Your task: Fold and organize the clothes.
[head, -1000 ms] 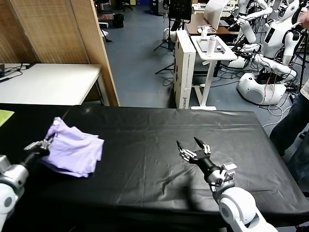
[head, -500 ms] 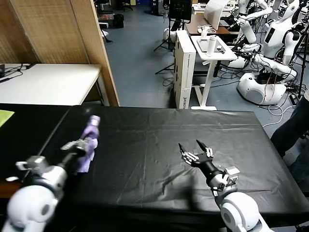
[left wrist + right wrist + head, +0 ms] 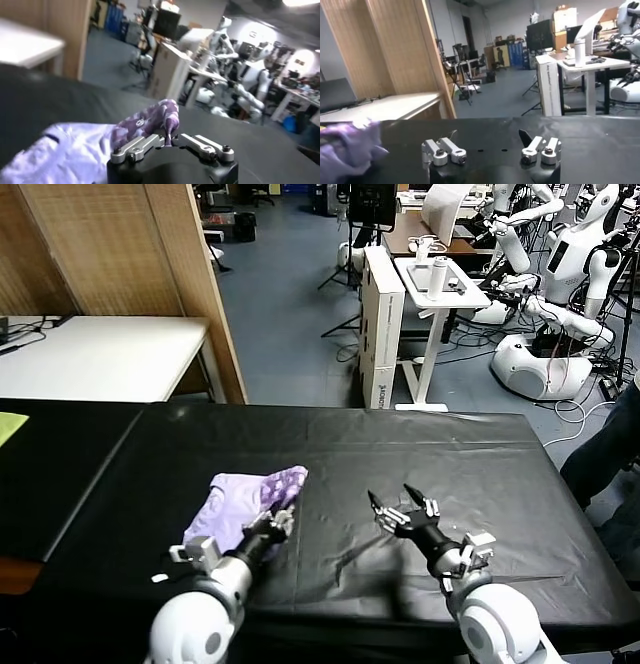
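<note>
Lower centre-left of the head view, lavender T-shirt point(image 3: 245, 502) held up crumpled above black table point(image 3: 420, 449), dark purple print showing, left gripper point(image 3: 277, 522) holding its edge, right gripper point(image 3: 395, 506) spread wide, empty.

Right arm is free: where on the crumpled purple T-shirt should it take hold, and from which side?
Probably the patterned corner of the T-shirt that points toward the right gripper. It is the nearest free edge, raised off the black table, so open fingers could come in low from the shirt's right side, clear of the left gripper.
</note>
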